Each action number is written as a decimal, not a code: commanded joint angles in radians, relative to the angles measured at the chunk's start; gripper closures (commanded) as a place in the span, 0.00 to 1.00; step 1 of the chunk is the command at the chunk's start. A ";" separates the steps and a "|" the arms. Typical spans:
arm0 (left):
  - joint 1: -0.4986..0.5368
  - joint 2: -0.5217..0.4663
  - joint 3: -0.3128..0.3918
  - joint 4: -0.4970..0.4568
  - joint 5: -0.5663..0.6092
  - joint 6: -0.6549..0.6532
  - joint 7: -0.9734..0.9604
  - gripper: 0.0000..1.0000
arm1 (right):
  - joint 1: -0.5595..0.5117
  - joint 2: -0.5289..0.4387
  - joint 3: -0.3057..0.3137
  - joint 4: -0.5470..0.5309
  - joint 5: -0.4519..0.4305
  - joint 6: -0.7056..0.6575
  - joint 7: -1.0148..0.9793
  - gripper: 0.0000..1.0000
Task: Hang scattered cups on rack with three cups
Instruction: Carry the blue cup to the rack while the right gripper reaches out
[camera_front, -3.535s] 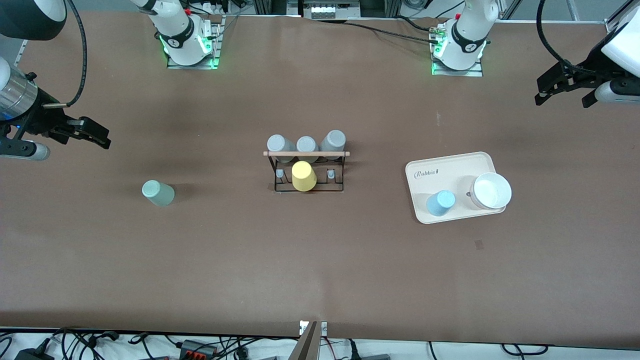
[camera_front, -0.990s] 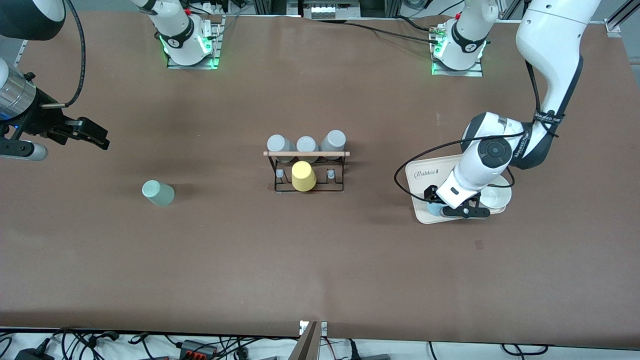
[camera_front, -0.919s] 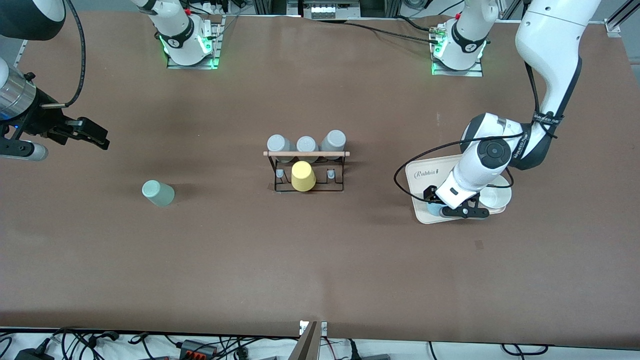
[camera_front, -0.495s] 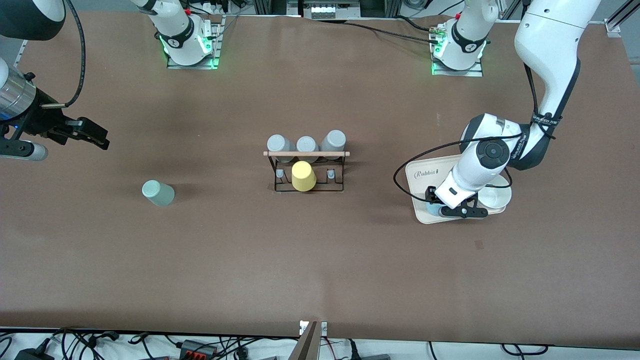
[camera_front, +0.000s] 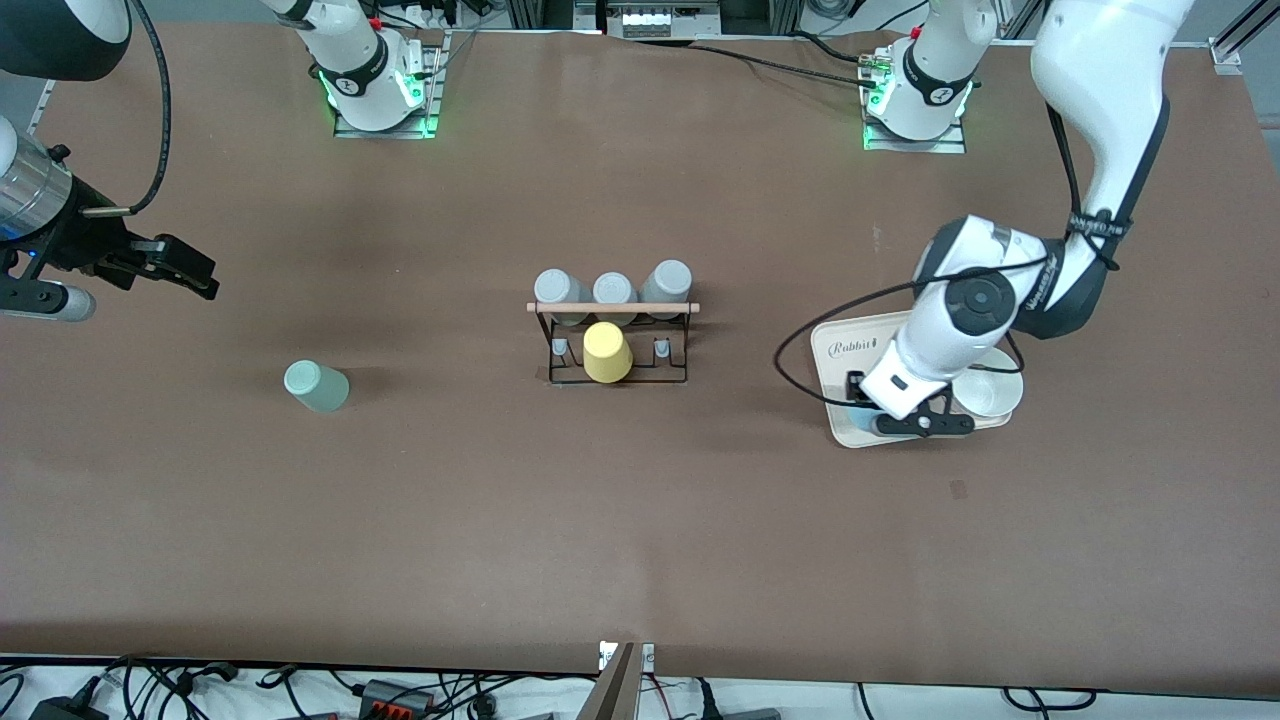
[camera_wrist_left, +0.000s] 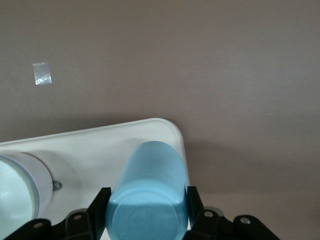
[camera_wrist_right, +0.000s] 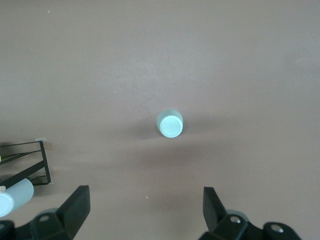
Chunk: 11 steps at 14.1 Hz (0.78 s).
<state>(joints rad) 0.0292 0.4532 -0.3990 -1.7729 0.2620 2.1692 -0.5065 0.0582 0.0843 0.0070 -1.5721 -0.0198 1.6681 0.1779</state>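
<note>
My left gripper (camera_front: 878, 410) is down over the cream tray (camera_front: 900, 335), shut on the light blue cup (camera_wrist_left: 150, 190). Its fingers (camera_wrist_left: 100, 202) press both sides of the cup, whose closed base faces the wrist camera. The left hand hides most of that cup in the front view. The pale mint cup (camera_front: 316, 386) rests on the table toward the right arm's end, also seen as the mint cup (camera_wrist_right: 170, 124). My right gripper (camera_front: 203, 275) hangs open and empty above the table by that end. The black wire rack (camera_front: 612, 340) stands mid-table.
The rack carries a yellow cup (camera_front: 607, 352) at its front and three grey cups (camera_front: 613, 289) along the side toward the robots. A white bowl (camera_front: 990, 395) sits on the tray beside the blue cup. A rack corner (camera_wrist_right: 30, 162) shows in the right wrist view.
The left arm swung in from its end of the table and came down over the tray. Its gripper then closed on the blue cup. The right arm has not moved.
</note>
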 joint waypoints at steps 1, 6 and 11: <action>-0.084 0.013 -0.043 0.209 -0.007 -0.196 -0.075 0.99 | -0.001 -0.009 0.001 -0.003 -0.008 0.004 -0.003 0.00; -0.276 0.088 -0.043 0.395 -0.121 -0.210 -0.194 0.99 | -0.011 -0.008 -0.005 -0.003 -0.002 0.002 -0.009 0.00; -0.393 0.209 -0.032 0.492 -0.110 -0.203 -0.290 0.97 | -0.006 0.012 -0.005 -0.005 -0.008 0.004 -0.008 0.00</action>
<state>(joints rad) -0.3462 0.6036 -0.4428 -1.3491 0.1510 1.9815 -0.7930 0.0529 0.0859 -0.0013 -1.5726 -0.0198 1.6682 0.1778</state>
